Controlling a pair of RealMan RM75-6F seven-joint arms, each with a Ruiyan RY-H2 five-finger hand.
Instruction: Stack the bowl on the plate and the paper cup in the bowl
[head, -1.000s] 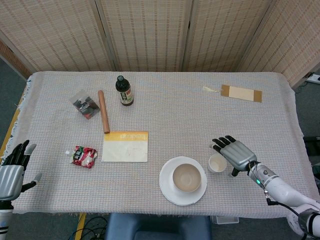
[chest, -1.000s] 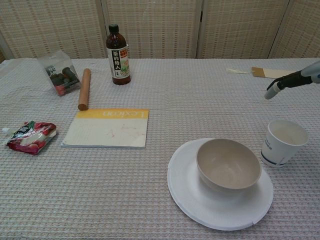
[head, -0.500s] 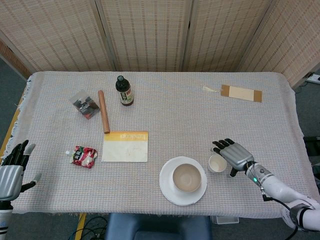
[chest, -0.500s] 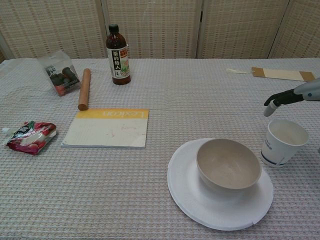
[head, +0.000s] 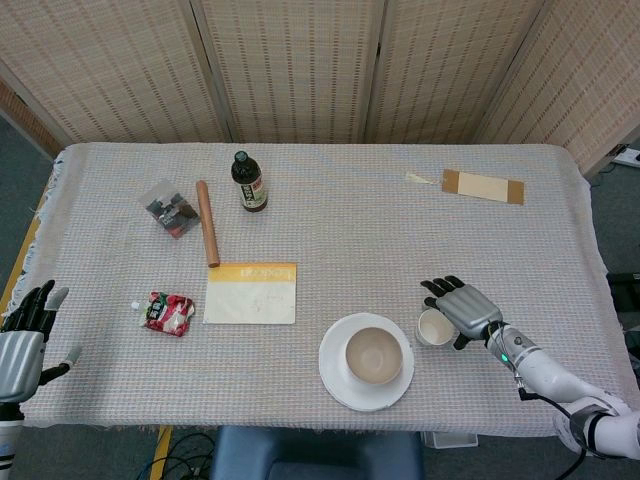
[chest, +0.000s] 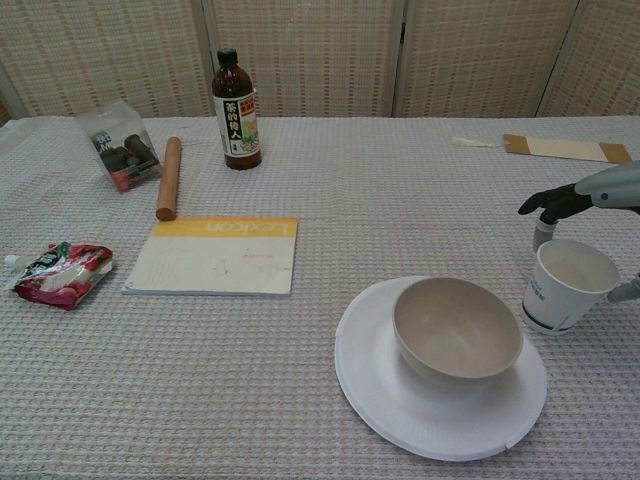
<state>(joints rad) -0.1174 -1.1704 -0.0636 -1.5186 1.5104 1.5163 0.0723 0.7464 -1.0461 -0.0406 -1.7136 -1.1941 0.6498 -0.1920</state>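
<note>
Compared with one second ago, the right hand (head: 466, 310) has dropped lower and closed in on the paper cup (head: 434, 327), its fingers now spread around the far and outer sides of the rim; the pictures do not show firm contact, so it is judged not yet gripping. Nothing else has moved. The left hand (head: 22, 340) hangs at the table's (head: 400, 230) near left edge, fingers apart and holding nothing. The bowl (chest: 457, 329) already sits upright on the plate (chest: 380, 390), so only the cup step is left. The cup stands upright on the cloth just beside the plate's right rim, apart from the bowl. To do this step well, close the fingers gently around the cup's middle, since thin paper walls probably crush easily; lift straight up until the base clears the bowl rim, move left over the bowl's centre, lower, then release. Legible writing: the yellow band of the notepad (chest: 214, 256) appears to read "Lexicon", upside down. The bottle (chest: 236, 97) label carries East Asian characters too small to read; blue print on the cup is illegible.
</note>
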